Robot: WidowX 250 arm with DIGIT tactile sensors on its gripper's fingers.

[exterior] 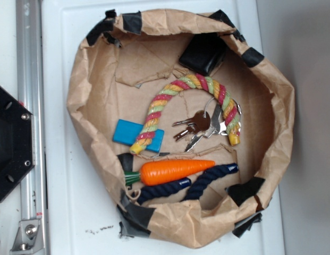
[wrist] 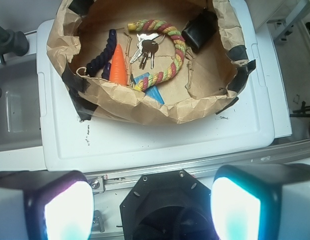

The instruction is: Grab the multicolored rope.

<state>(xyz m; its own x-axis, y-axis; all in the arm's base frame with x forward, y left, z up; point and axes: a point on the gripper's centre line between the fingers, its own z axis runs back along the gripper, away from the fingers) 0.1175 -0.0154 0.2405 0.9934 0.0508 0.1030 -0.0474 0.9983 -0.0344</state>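
On my exterior feed, going left to right, I am seeing a black hexagonal mounting plate point(exterior: 9, 143) sitting against a silver aluminium rail point(exterior: 32, 117) at the far left. Next to them the white plastic counter point(exterior: 64, 212) is carrying a crumpled brown paper nest point(exterior: 82, 106) patched with black tape around its rim.

Inside the nest, a flat blue rectangular block point(exterior: 127, 134) is lying at the left, with one end of the thick twisted multicolored rope of pink-red, yellow and light green strands point(exterior: 178, 87) lying across it. That rope is arching up and over to the right, and its other end is coming down beside a bunch of metal keys point(exterior: 199, 127) that is lying under the arch. Below the block, an orange plastic toy carrot with a green stub point(exterior: 175, 171) is lying sideways, touching a dark navy blue twisted rope point(exterior: 207, 183) that is curving beneath it and to its right. A black boxy object point(exterior: 203, 54) is sitting at the top of the nest, just above the arch.

On my wrist feed, the tool point(wrist: 152, 207) is hanging well back from the nest, over the black plate, and its two fingers point(wrist: 62, 207) are standing wide apart with nothing between them. The multicolored rope is lying untouched, well apart from the tool.
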